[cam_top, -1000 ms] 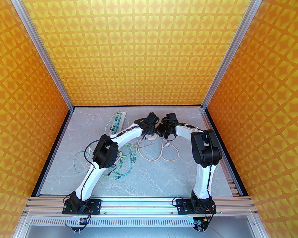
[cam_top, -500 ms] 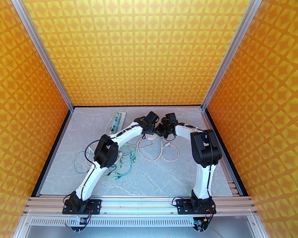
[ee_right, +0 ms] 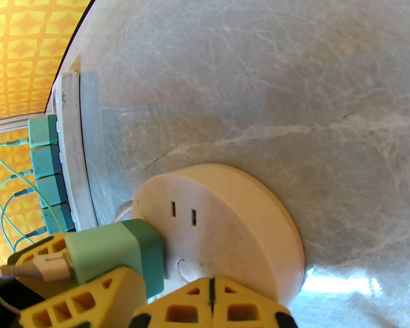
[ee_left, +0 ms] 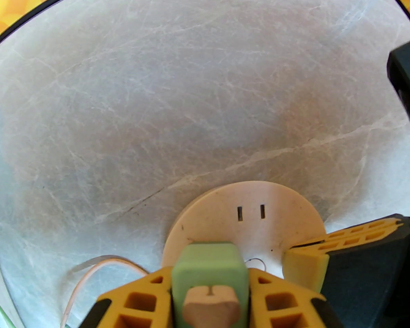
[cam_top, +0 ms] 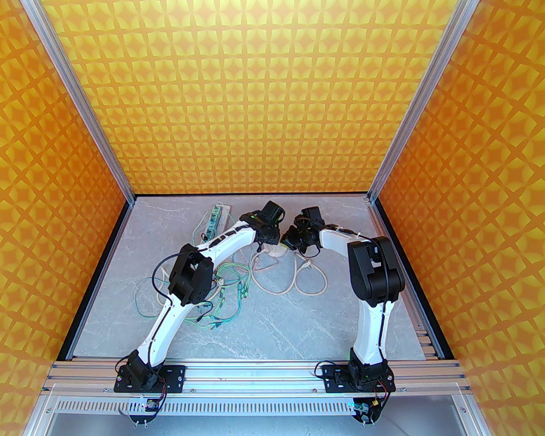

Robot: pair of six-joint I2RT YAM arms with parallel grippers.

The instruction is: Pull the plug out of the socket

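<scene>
Bottom centre, my left gripper point(ee_left: 209, 280) pinches the plug point(ee_left: 206, 261) against the socket point(ee_left: 259, 214); my right gripper point(ee_right: 211, 285) is pressed together.

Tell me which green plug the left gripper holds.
The green plug on the round socket, clamped in the left gripper; the other plugs sit in a row on the white power strip.

**Top external:** set high behind the arm bases, which lie along the lower edge, it looks down and forward from afar at the table point(cam_top: 299, 325).
**Left wrist:** very near, it faces the round socket point(ee_left: 259, 214) at lower centre, with the green plug point(ee_left: 206, 261) at the bottom.
**Right wrist:** equally near, it shares the round socket point(ee_right: 225, 196) and the green plug point(ee_right: 102, 251). The power strip point(ee_right: 71, 149) at its left edge is shared with the top view point(cam_top: 215, 218).
</scene>
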